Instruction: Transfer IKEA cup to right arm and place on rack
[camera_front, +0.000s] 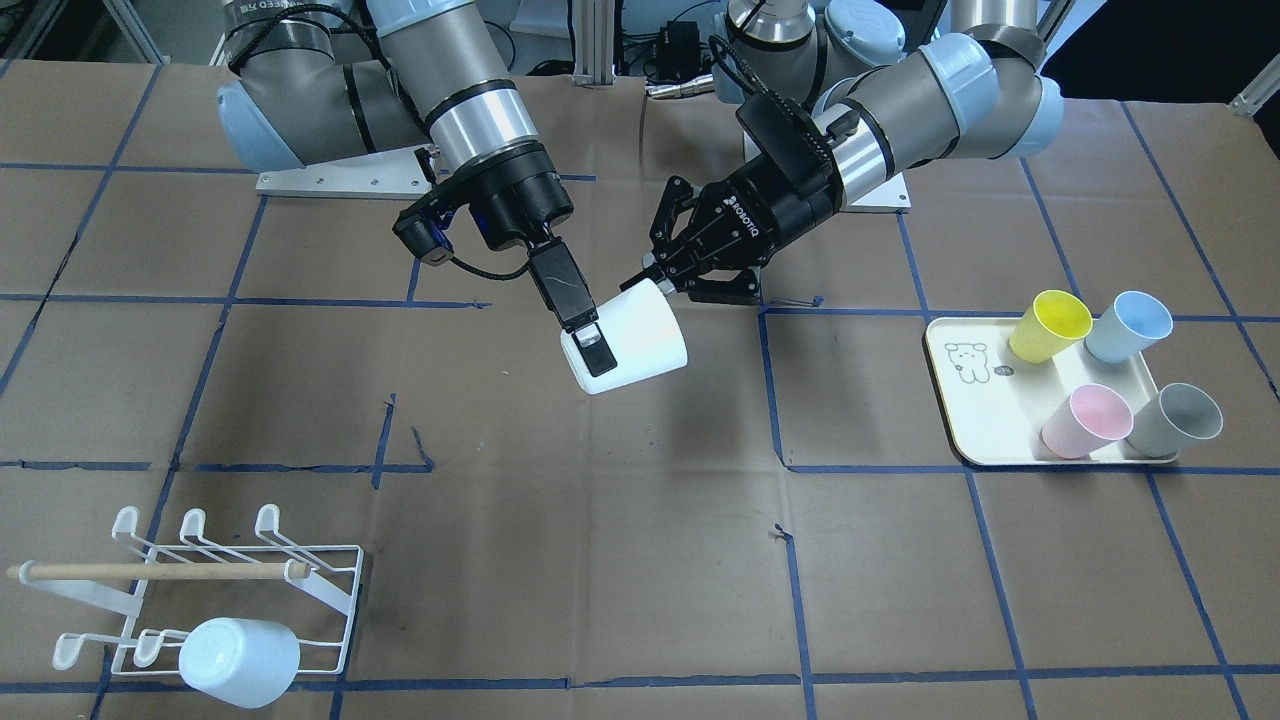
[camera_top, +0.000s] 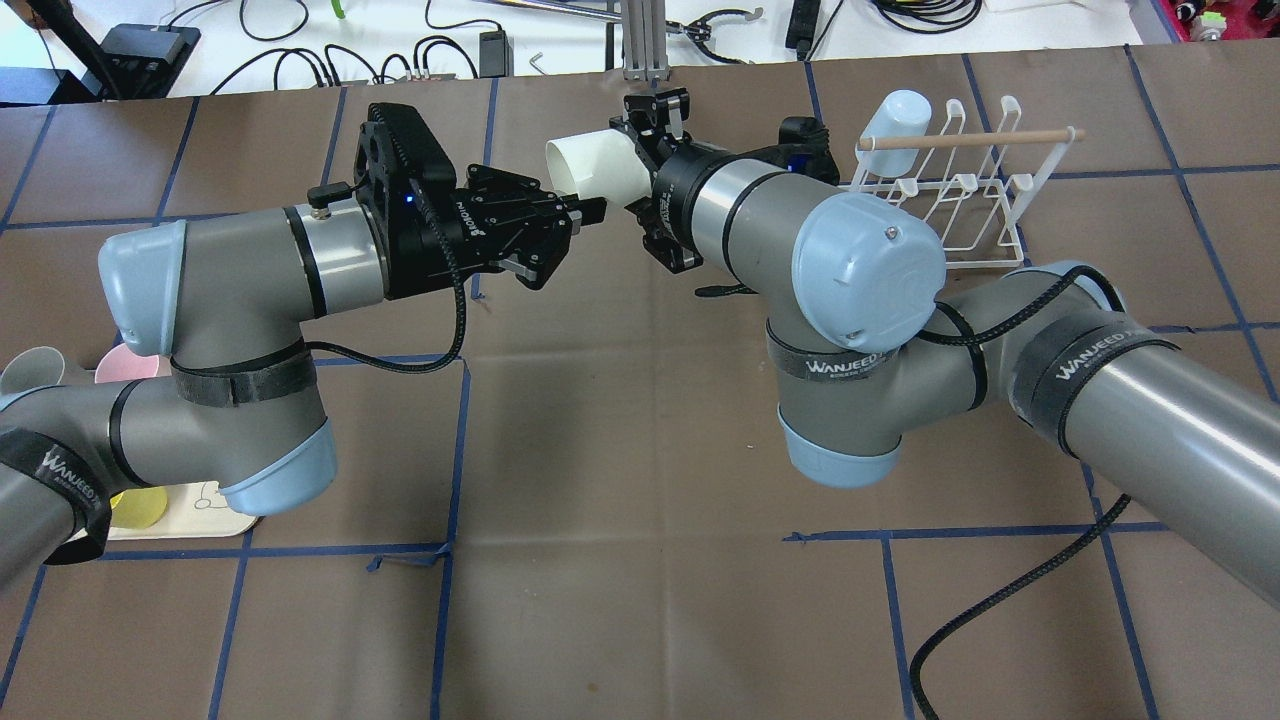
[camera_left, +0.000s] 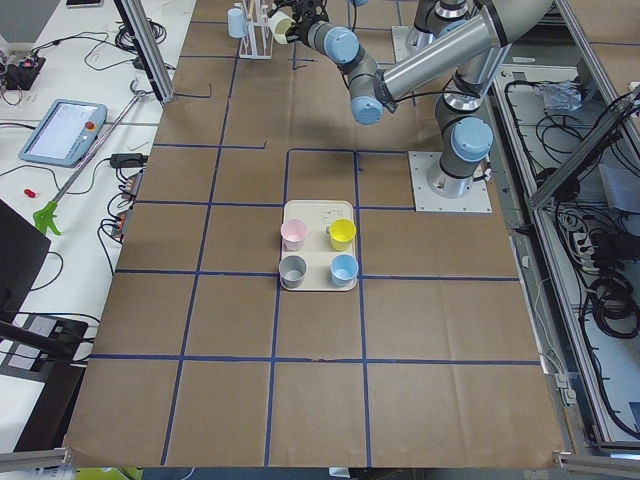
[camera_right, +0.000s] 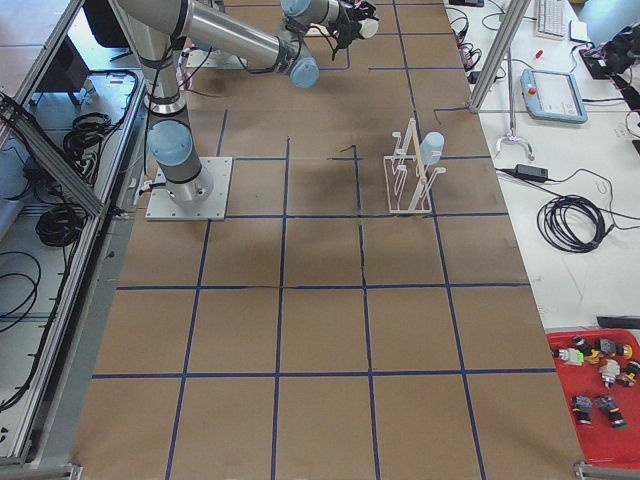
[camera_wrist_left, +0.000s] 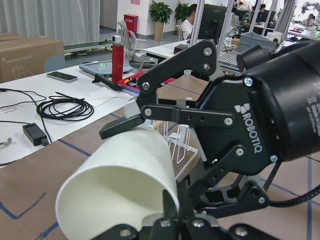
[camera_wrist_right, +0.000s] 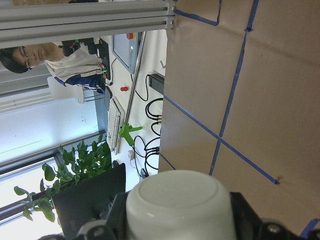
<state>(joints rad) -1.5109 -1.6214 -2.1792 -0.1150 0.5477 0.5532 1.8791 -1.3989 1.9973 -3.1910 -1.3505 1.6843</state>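
A white IKEA cup (camera_front: 640, 335) hangs in mid-air between the two arms, lying on its side with its mouth toward the left arm. My right gripper (camera_front: 600, 350) is closing on the cup; one finger lies along its near side and the other is hidden behind it. My left gripper (camera_front: 672, 290) is shut on the cup's rim. The overhead view shows the cup (camera_top: 595, 165) between the right gripper's open fingers and the left gripper (camera_top: 570, 240) shut on its rim. The white wire rack (camera_front: 230, 590) stands at the table's right end.
A pale blue cup (camera_front: 240, 660) hangs upside down on a rack prong. A cream tray (camera_front: 945, 400) with a bear drawing holds yellow (camera_front: 1050, 325), blue (camera_front: 1128, 327), pink (camera_front: 1085, 420) and grey (camera_front: 1175, 420) cups at the robot's left. Brown paper with blue tape lines covers the table.
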